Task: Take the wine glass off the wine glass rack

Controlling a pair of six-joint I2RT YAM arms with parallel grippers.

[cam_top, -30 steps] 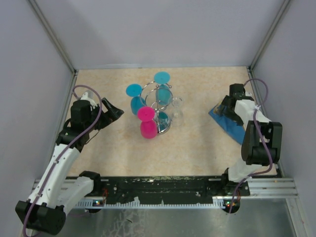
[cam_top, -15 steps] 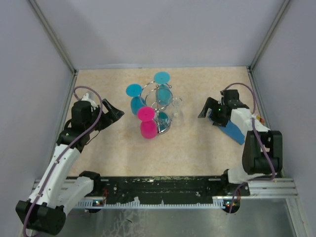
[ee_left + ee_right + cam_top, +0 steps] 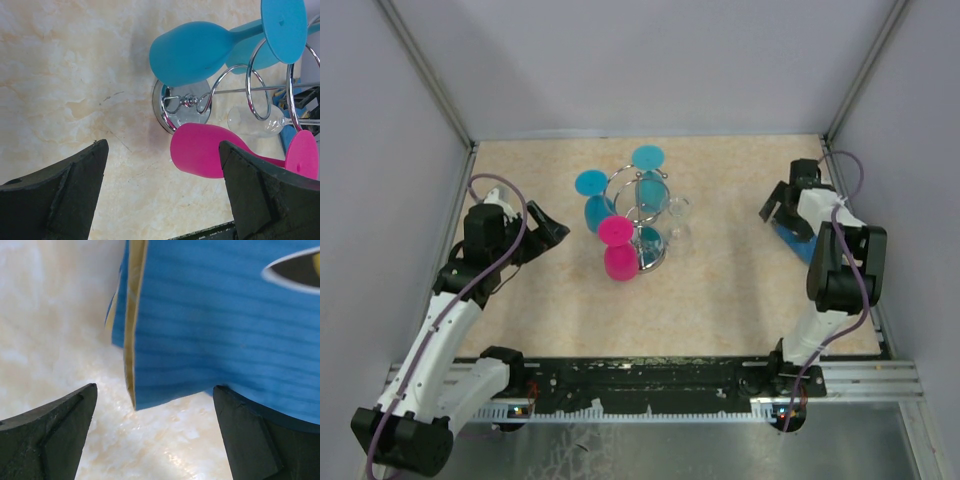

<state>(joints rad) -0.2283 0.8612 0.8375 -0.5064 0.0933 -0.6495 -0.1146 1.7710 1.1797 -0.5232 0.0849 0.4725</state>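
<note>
Overhead, the wine glass rack [image 3: 642, 230] stands midway between the tabletop's [image 3: 720, 290] left and right edges, nearer the far edge. A pink wine glass [image 3: 618, 255], two blue wine glasses [image 3: 592, 205] and a clear wine glass [image 3: 678, 220] hang on it, feet uppermost. The left wrist view shows the rack's round mirror base and the stems threaded through its wire loops. Only the right wrist view shows the blue ribbed sheet [image 3: 215, 315] closely; overhead the arm mostly covers it.

The left arm reaches up along the left edge, wrist turned toward the rack, its left end effector [image 3: 548, 228] spread wide and empty, short of the glasses. The right arm is folded with its elbow high, and its right end effector [image 3: 782, 208] is open and empty over the sheet by the right edge.
</note>
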